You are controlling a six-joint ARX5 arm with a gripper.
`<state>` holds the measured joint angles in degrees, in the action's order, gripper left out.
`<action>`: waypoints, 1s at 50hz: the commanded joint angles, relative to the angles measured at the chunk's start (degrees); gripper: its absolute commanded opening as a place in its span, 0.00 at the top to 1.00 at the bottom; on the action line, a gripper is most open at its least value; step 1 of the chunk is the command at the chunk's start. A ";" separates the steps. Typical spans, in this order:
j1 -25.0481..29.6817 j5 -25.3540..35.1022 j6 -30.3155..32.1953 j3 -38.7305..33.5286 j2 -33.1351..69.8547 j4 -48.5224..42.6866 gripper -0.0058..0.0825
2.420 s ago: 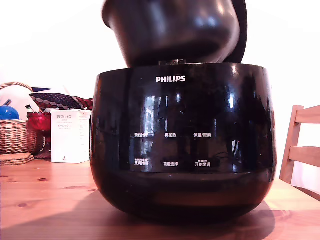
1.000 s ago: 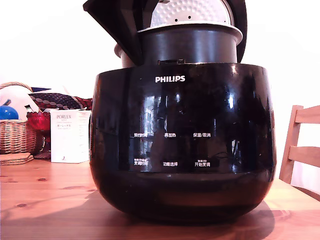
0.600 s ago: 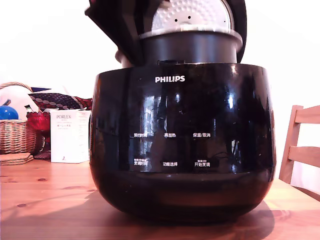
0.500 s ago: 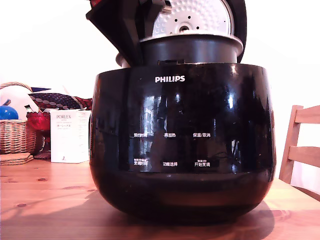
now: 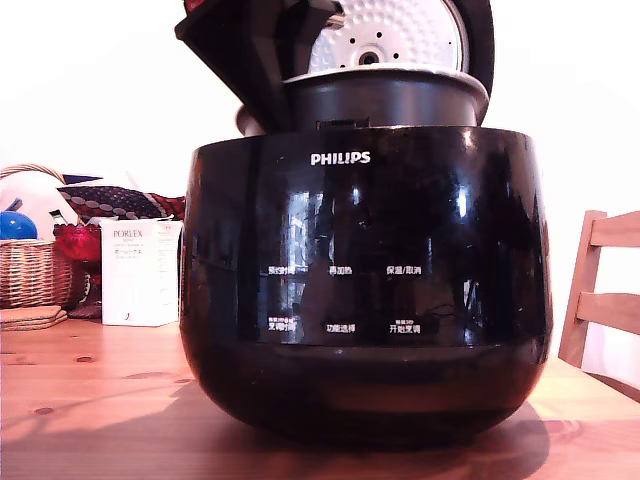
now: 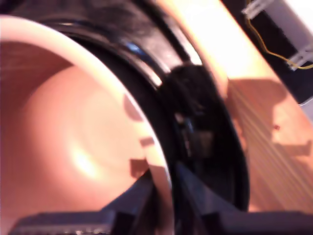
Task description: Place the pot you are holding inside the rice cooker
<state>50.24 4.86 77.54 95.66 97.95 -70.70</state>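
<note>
The rice cooker (image 5: 365, 290) is a large glossy black body with a white PHILIPS logo, standing on the wooden table. Its lid (image 5: 392, 35) is up and shows a dimpled white inner plate. The dark pot (image 5: 385, 103) sits partway down in the cooker's opening, with its flared rim and upper wall still above the cooker's edge. My gripper (image 5: 262, 95) comes in from the exterior view's left and holds the pot's rim. In the wrist view the two fingers straddle the pot's rim (image 6: 122, 93), one inside and one outside, so my gripper (image 6: 164, 177) is shut on it.
At the exterior view's left stand a wicker basket (image 5: 35, 270), a red object (image 5: 75, 243) and a white PORLEX box (image 5: 140, 272). A wooden chair (image 5: 600, 300) stands at the right. The wrist view shows the table (image 6: 274, 147) beyond the cooker and a yellow cable (image 6: 274, 46).
The pot hung tilted above the cooker 2.4 s ago. It is now upright in the opening and has sunk a little lower, the gripper going down with it.
</note>
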 commanded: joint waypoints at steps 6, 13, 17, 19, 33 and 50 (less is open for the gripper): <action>0.55 0.61 -0.17 0.83 0.00 0.48 0.84; 0.55 0.33 -1.11 0.85 -0.02 0.55 0.76; 0.55 0.00 -1.11 0.85 -0.02 0.48 0.76; 0.57 -0.22 -1.16 0.85 -0.02 0.48 0.76; 0.55 -3.45 -2.78 2.64 -0.48 -1.57 0.76; 0.90 -3.61 -8.55 5.53 -0.63 -6.95 0.76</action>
<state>50.65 1.37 71.29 101.14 97.84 -77.67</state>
